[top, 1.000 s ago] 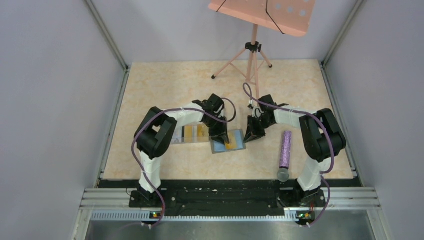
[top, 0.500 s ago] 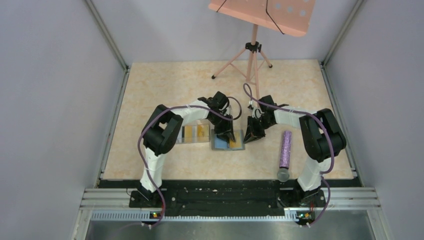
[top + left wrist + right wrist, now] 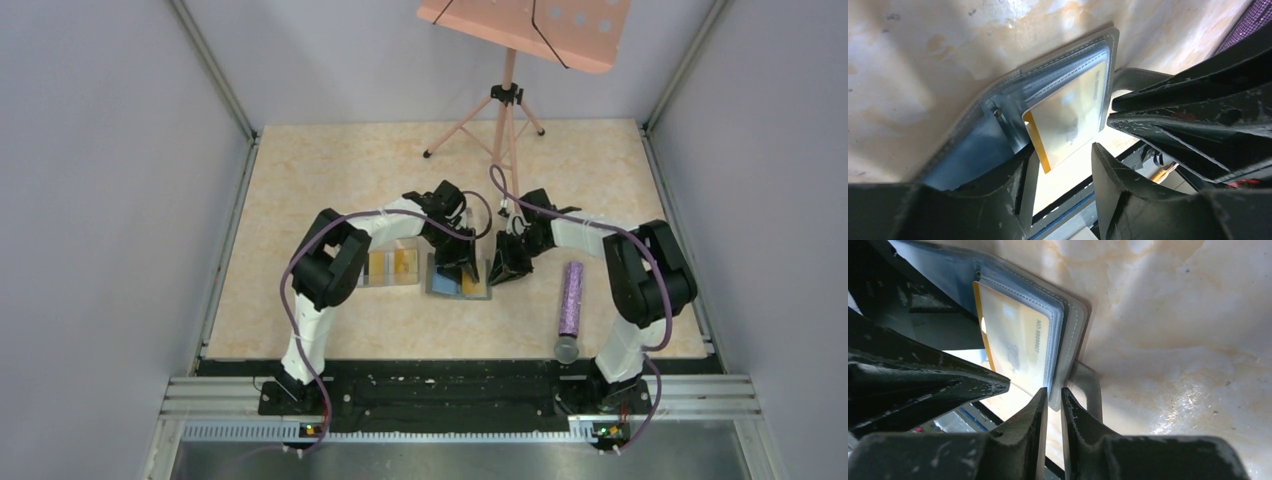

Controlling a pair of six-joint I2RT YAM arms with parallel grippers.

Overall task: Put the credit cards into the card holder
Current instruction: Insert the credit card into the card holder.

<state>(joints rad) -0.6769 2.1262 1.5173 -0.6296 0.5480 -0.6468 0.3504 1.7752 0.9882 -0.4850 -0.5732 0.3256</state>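
The card holder point(image 3: 447, 286) lies open at the centre of the table point(image 3: 330, 180), a yellow credit card point(image 3: 1068, 117) partly seated in its clear pocket. The left gripper point(image 3: 1063, 155) stands with jaws apart astride the card's exposed corner. The right gripper point(image 3: 1053, 392) stands slightly open at the holder's 3 o'clock edge.

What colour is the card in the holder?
The card is yellow with an orange edge; clearest in right wrist view.

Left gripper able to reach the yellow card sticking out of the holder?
Likely yes: the left gripper stands open around the exposed end of the yellow card, nothing between; the right gripper is only at the card holder edge, jaws slightly apart.
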